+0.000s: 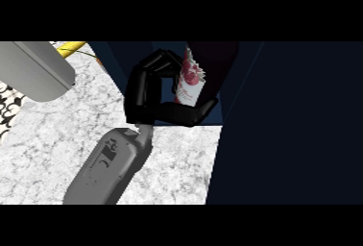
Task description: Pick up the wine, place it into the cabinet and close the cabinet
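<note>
One black hand (152, 96), the robot's left, curls its fingers and thumb around the wine (190, 79), holding the bottle roughly upright at the opening of the dark cabinet (284, 125). Bottle sits just right of the palm, inside the doorway. Right hand cannot be seen; a grey forearm (39, 67) shows upper left.

1 wine bottle (191, 79), 1 robot hand (152, 96), 1 cabinet (284, 120)

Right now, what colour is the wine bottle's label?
White with red markings on the wine bottle's label, in the head view.
</note>
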Available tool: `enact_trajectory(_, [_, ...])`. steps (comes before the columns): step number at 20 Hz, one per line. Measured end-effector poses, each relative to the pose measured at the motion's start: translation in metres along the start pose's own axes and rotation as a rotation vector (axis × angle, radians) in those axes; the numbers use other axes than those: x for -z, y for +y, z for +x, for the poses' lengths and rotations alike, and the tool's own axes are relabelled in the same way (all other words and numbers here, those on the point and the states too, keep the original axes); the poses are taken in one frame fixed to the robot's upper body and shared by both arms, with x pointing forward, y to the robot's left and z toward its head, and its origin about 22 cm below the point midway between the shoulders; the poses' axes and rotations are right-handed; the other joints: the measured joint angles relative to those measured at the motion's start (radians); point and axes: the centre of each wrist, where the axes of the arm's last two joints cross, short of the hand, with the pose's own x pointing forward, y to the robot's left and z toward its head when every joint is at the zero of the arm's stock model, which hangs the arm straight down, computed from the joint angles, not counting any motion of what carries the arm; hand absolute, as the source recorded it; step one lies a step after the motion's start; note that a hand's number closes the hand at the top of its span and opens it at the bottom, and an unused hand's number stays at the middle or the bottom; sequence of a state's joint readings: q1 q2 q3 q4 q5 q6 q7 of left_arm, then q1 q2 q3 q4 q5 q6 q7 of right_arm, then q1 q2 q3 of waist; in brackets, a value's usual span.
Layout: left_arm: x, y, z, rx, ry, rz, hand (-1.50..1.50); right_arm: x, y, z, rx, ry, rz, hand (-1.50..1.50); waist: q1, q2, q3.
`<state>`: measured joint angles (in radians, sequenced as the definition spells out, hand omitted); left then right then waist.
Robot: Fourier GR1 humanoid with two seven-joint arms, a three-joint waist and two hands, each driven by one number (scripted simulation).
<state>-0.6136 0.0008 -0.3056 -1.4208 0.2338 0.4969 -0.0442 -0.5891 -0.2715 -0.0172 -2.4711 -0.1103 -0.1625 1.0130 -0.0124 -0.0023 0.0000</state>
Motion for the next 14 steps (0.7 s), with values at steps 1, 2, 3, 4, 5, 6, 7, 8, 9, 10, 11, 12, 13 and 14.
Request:
enact_trajectory(1, [0.007, -0.002, 0.002, 0.007, -0.002, 0.004, 1.50, 0.000, -0.001, -0.001, 0.000, 0.003, -0.001, -1.50, -0.001, 0.001, 0.000])
enact_trajectory(2, [0.006, -0.005, -0.001, 0.014, -0.003, 0.011, 1.50, 0.000, -0.001, 0.000, 0.001, -0.004, -0.006, -1.50, -0.001, 0.001, 0.000])
enact_trajectory(3, [0.007, -0.005, -0.001, 0.024, -0.008, 0.013, 1.50, 0.000, -0.003, 0.000, -0.002, 0.000, -0.009, -1.50, -0.001, 0.000, 0.000])
enact_trajectory(4, [0.012, -0.006, -0.002, 0.045, -0.015, 0.014, 1.50, 0.000, -0.002, -0.001, 0.002, 0.002, -0.004, -1.50, -0.002, 0.001, 0.000])
enact_trajectory(5, [0.016, -0.005, -0.004, 0.069, -0.018, 0.010, 1.50, 0.000, -0.003, -0.001, -0.001, 0.004, -0.005, -1.50, -0.002, 0.001, 0.000])
enact_trajectory(6, [0.014, -0.004, -0.008, 0.090, -0.026, 0.007, 1.50, 0.001, -0.003, 0.000, -0.004, -0.003, -0.006, -1.50, 0.000, 0.001, 0.000])
enact_trajectory(7, [0.015, -0.003, -0.011, 0.108, -0.033, 0.005, 1.50, 0.002, -0.004, -0.001, -0.004, -0.001, -0.008, -1.50, 0.001, 0.001, 0.000])
enact_trajectory(8, [0.016, -0.004, -0.013, 0.126, -0.041, 0.004, 1.50, 0.001, -0.003, -0.002, -0.001, 0.005, -0.006, -1.50, 0.001, 0.001, 0.000])
enact_trajectory(9, [0.014, -0.004, -0.019, 0.137, -0.043, 0.005, 1.50, 0.002, -0.002, -0.002, 0.000, 0.006, -0.002, -1.50, 0.000, 0.001, 0.000])
enact_trajectory(10, [0.014, -0.006, -0.021, 0.149, -0.045, 0.004, 1.50, 0.002, -0.002, -0.003, 0.004, 0.011, -0.001, -1.50, 0.000, 0.002, 0.000])
enact_trajectory(11, [0.014, -0.006, -0.027, 0.161, -0.046, 0.004, 1.50, 0.001, -0.002, -0.003, 0.005, 0.013, 0.001, -1.50, -0.001, 0.002, 0.000])
enact_trajectory(12, [0.016, -0.004, -0.033, 0.173, -0.047, 0.006, 1.50, 0.001, -0.002, -0.003, 0.005, 0.008, 0.002, -1.50, -0.003, 0.002, 0.000])
enact_trajectory(13, [0.017, -0.002, -0.037, 0.184, -0.047, 0.007, 1.50, 0.001, -0.003, -0.002, 0.002, 0.007, -0.002, -1.50, -0.004, 0.002, 0.000])
enact_trajectory(14, [0.018, -0.001, -0.040, 0.190, -0.046, 0.008, 1.50, 0.002, -0.005, -0.001, -0.001, 0.005, -0.008, -1.50, -0.004, 0.003, 0.000])
